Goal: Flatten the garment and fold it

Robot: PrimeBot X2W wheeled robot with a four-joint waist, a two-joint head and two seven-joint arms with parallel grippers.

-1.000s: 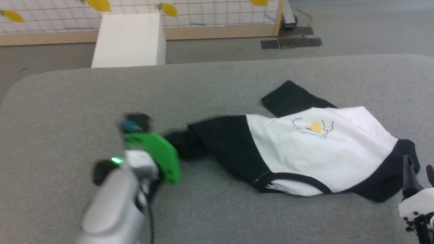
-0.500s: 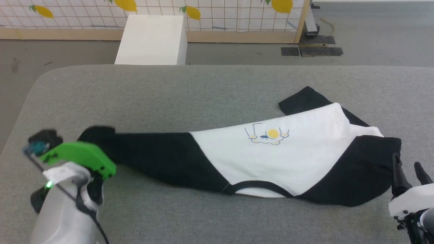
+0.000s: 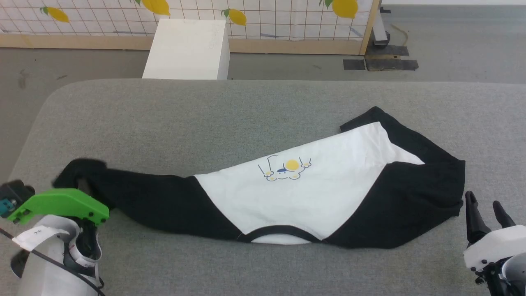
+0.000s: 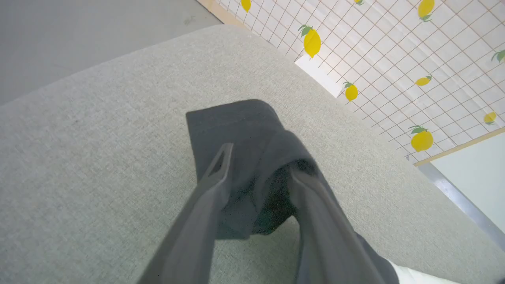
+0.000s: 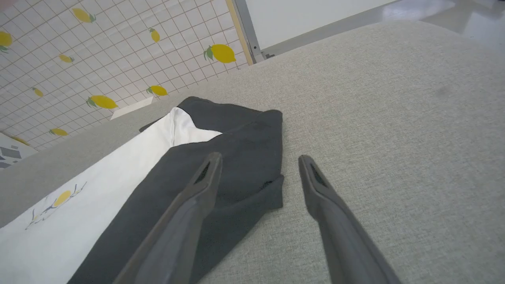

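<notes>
Grey padded table [image 3: 205,111]: takes up most of the head view, rounded corner at left.

Behind it, along the top edge: gridded screen with a lemon print [image 3: 267,16]. White box [image 3: 187,49] on the floor at upper left of centre.

Garment [image 3: 254,197]: lies on the table, stretched in a long slanting band from lower left to right of centre. White body in the middle, a black sleeve at each end. Not flat. The right end is bunched and folded over itself, and a black flap sticks out at the upper right. Black collar [image 3: 279,234] at the near edge, curving over a strip of white.

Left arm, lower left corner: green housing [image 3: 61,203] over the wrist, just beside the left sleeve end. In the left wrist view, the left gripper [image 4: 258,165] has its jaws parted, with the sleeve cuff lying loose between them. One finger [image 4: 221,157] lies over the cloth; the other tip sits under a fold. No pinch seen.

Right gripper [image 5: 260,157]: lower right corner of the head view, jaws spread wide, holding nothing. One finger over the black sleeve edge, the other over bare table.

Small yellow circle with line drawing [image 3: 285,169]: on the white panel, centre of frame.
</notes>
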